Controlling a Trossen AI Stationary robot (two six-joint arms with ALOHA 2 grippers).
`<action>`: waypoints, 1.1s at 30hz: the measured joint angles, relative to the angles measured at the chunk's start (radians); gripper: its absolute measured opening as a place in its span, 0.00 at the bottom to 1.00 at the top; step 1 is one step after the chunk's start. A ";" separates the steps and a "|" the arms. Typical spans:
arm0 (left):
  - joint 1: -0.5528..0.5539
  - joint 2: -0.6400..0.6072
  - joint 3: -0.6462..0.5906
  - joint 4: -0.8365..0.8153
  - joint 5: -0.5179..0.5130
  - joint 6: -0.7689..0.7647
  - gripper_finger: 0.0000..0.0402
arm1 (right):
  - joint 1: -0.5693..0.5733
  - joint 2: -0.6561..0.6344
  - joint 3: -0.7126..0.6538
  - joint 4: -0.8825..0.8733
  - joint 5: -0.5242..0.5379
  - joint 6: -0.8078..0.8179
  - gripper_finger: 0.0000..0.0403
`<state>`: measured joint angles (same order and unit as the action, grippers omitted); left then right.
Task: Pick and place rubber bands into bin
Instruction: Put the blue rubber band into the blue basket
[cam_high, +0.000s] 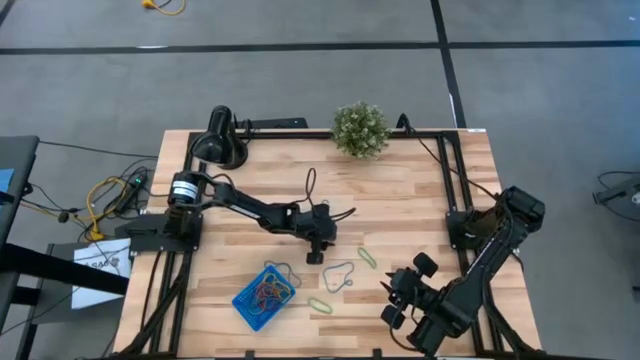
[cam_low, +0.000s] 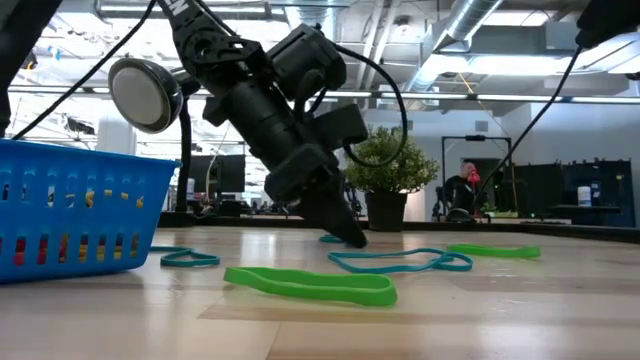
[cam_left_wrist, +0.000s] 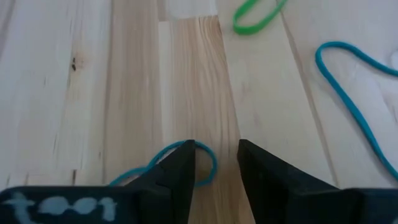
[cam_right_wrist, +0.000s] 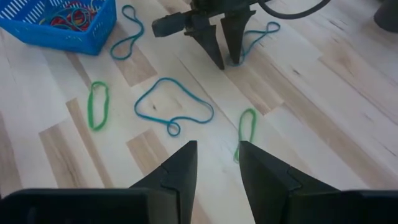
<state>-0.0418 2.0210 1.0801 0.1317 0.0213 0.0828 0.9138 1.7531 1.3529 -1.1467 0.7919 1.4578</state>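
Grey carpet floor (cam_high: 300, 70) surrounds the table; exposed ceiling ducts (cam_low: 480, 30) run overhead.

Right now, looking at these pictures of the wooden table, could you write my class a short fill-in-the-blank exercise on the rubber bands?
1. The left hand has its fingertips down at a thin ____ rubber band.
2. The shallow plastic bin holding coloured bands is bright ____.
3. The right hand hovers with its jaws ____.
4. The small plant stands at the table's ____ edge.

Missing words: blue; blue; open; far
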 joint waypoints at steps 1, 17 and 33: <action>0.002 0.004 0.000 0.006 -0.001 -0.003 0.29 | 0.000 0.000 0.000 0.000 -0.002 0.000 0.28; 0.000 0.021 0.003 -0.055 -0.157 -0.145 0.02 | 0.000 0.000 0.000 0.000 -0.007 0.000 0.28; -0.153 -0.480 -0.007 -0.482 -0.191 -0.216 0.00 | -0.007 0.000 0.000 0.002 -0.005 0.000 0.28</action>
<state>-0.1951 1.5410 1.0733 -0.3500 -0.1697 -0.1330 0.9070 1.7531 1.3529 -1.1442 0.7864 1.4581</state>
